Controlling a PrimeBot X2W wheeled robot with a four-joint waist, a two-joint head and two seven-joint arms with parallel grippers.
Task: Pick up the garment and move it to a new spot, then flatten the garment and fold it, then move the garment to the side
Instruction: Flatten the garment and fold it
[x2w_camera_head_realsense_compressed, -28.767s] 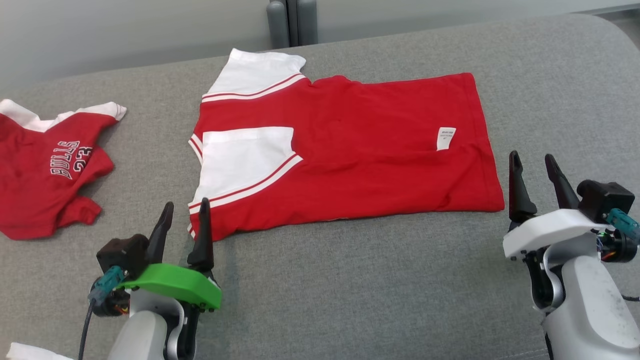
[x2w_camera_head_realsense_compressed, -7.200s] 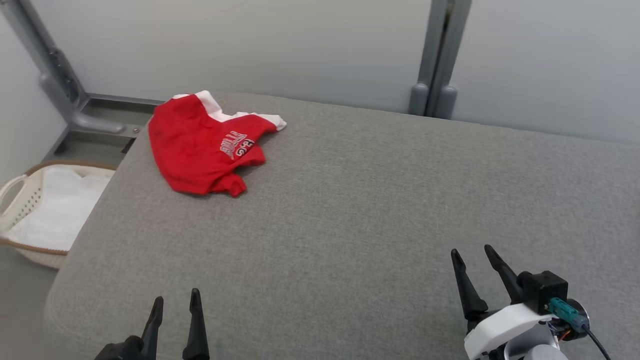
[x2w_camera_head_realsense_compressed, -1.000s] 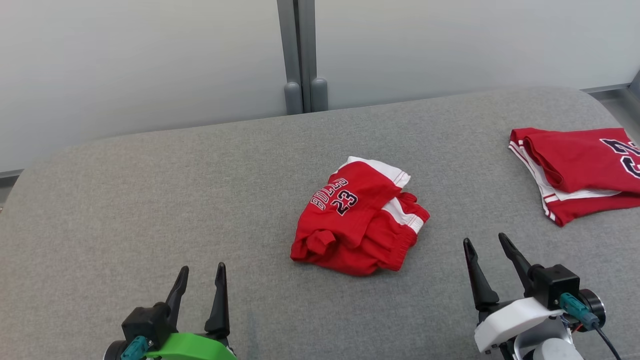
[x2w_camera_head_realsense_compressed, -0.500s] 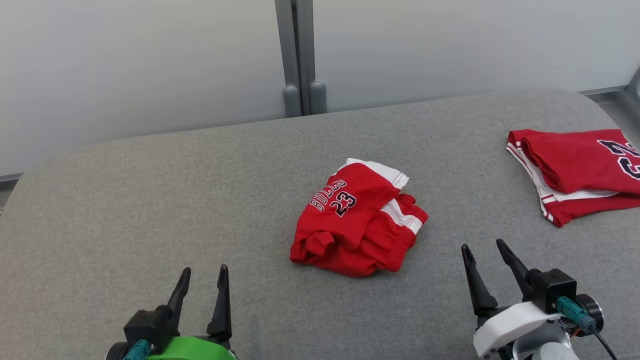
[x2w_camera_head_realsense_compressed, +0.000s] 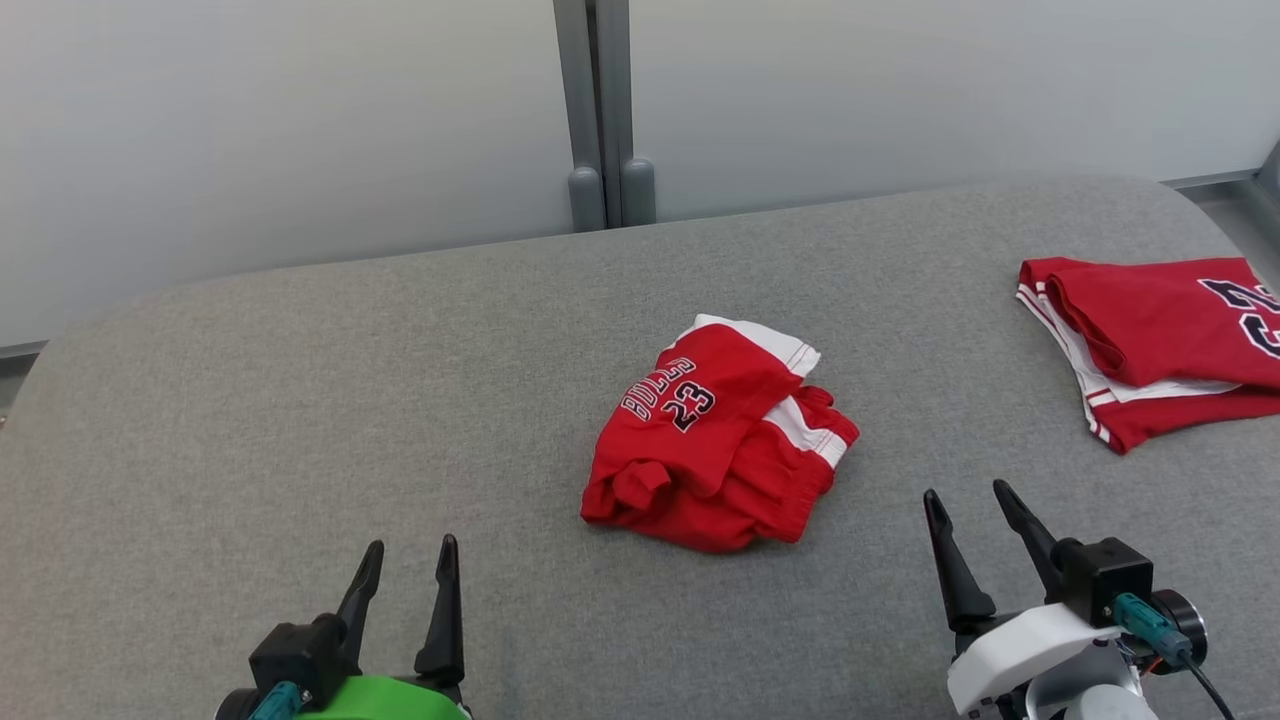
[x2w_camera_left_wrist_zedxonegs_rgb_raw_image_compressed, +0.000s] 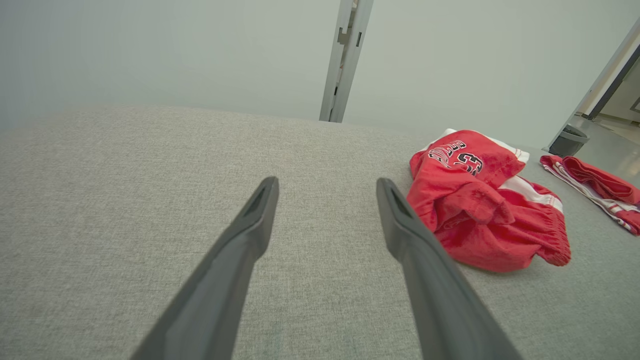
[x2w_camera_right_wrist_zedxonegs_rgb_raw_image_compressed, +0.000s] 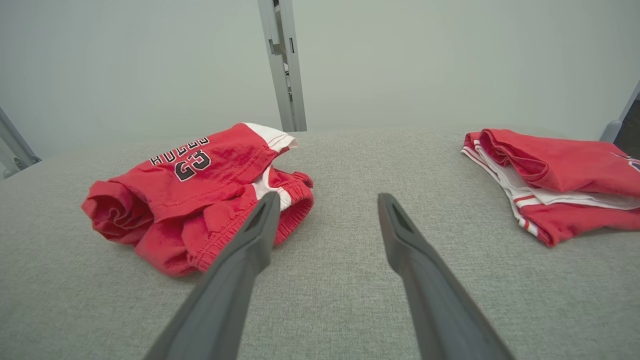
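**Bunched red garment (x2w_camera_head_realsense_compressed: 715, 435) at centre, untouched**

The red garment is seen crumpled in the middle of the grey cushion (x2w_camera_head_realsense_compressed: 300, 400), well apart from both grippers. White trim is shown on it, along with dark lettering that can be read as "BULLS" above the number "23", though the last letters are creased. The left gripper (x2w_camera_head_realsense_compressed: 411, 545) and right gripper (x2w_camera_head_realsense_compressed: 966, 492) are held low at the near side, jaws spread and empty. A folded red shirt (x2w_camera_head_realsense_compressed: 1150, 330) is laid at the far right, its dark numeral cut off by the frame edge.
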